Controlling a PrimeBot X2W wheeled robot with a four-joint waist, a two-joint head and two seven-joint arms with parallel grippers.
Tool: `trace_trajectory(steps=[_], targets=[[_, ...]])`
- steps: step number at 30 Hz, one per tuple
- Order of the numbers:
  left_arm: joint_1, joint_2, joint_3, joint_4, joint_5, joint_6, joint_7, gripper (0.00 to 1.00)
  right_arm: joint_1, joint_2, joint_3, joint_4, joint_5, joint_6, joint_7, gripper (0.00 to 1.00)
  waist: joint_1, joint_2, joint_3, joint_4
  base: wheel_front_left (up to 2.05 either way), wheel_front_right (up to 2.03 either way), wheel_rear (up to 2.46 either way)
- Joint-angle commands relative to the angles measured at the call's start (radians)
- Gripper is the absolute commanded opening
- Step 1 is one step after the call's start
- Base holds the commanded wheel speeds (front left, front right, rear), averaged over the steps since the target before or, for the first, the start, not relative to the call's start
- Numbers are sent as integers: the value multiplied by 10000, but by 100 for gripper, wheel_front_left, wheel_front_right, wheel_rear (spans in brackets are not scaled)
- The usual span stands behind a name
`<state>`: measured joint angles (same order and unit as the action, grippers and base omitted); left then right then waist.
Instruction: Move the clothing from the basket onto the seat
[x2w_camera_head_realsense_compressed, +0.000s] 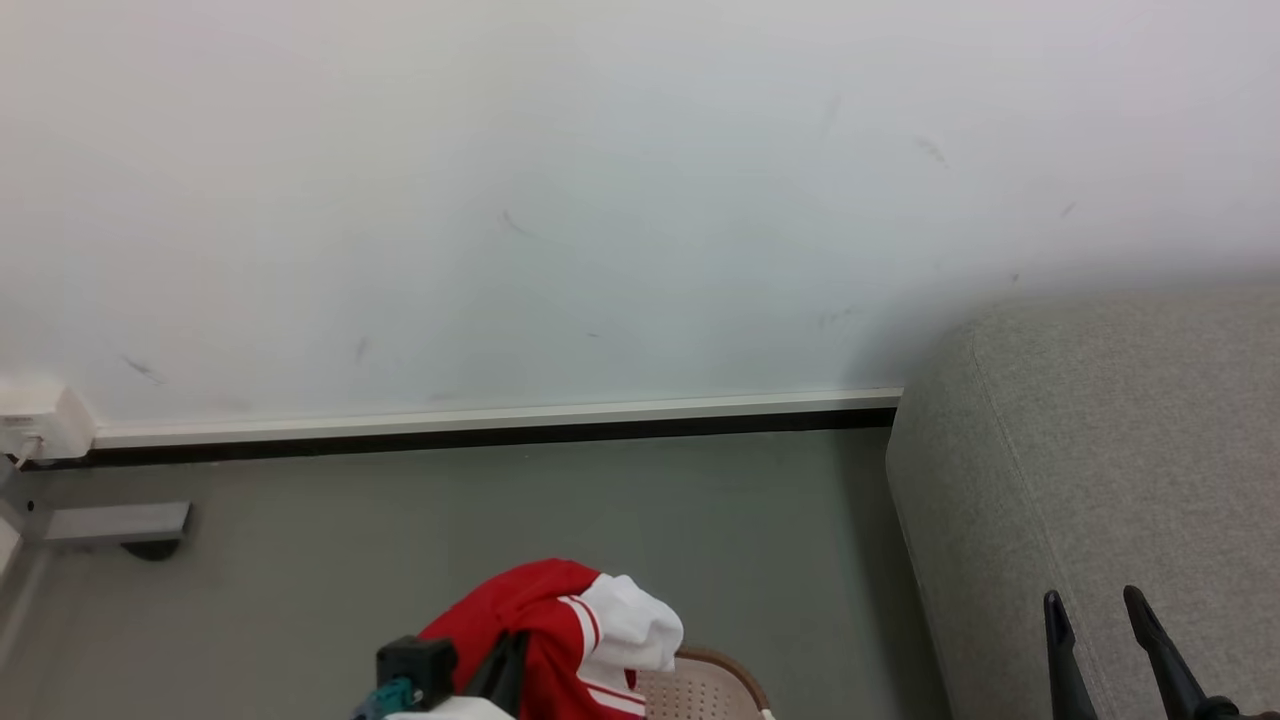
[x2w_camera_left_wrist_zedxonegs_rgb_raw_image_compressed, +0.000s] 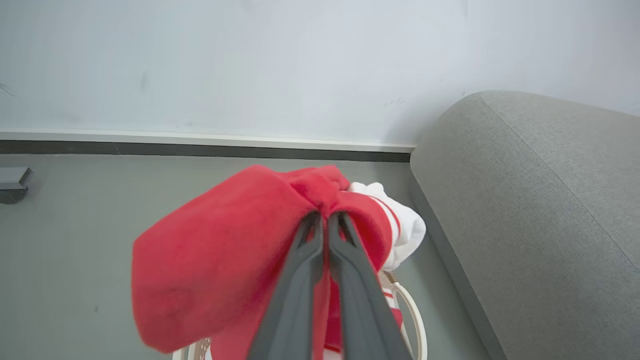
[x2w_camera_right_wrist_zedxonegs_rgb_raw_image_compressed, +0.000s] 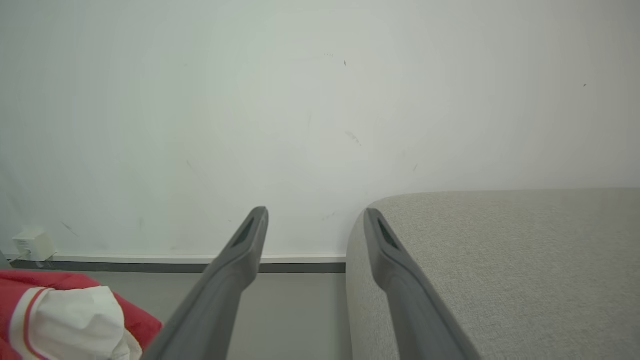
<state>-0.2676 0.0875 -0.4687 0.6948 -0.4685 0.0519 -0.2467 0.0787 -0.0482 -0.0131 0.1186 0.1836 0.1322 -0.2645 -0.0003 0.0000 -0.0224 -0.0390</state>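
Your left gripper (x2w_camera_left_wrist_zedxonegs_rgb_raw_image_compressed: 324, 216) is clamped on the red clothing (x2w_camera_left_wrist_zedxonegs_rgb_raw_image_compressed: 215, 255), which hangs bunched just above the basket (x2w_camera_head_realsense_compressed: 712, 682). The sofa (x2w_camera_head_realsense_compressed: 1100, 450) lies to their right. Your right gripper (x2w_camera_head_realsense_compressed: 1090, 598) hangs spread and empty over its near edge, so the carry goes rightward.
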Motion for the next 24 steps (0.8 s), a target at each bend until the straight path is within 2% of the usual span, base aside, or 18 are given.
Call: trace_trajectory(steps=[1, 11, 24], targets=[[213, 162, 73, -325, -207, 103, -24, 0, 141, -42, -40, -37, -46, -28, 0, 100, 3, 0, -65, 22, 0, 0, 0], [935, 905, 372, -2003, -236, 605, 181, 0, 340, -40, 19, 200, -505, -28, 0, 100, 3, 0, -463, 139, 0, 0, 0], [1208, 1565, 483, -3562, -99, 914, 505, 0, 270, -40, 136, 373, -500, -28, 1, 100, 3, 0, -662, 115, 0, 0, 0]])
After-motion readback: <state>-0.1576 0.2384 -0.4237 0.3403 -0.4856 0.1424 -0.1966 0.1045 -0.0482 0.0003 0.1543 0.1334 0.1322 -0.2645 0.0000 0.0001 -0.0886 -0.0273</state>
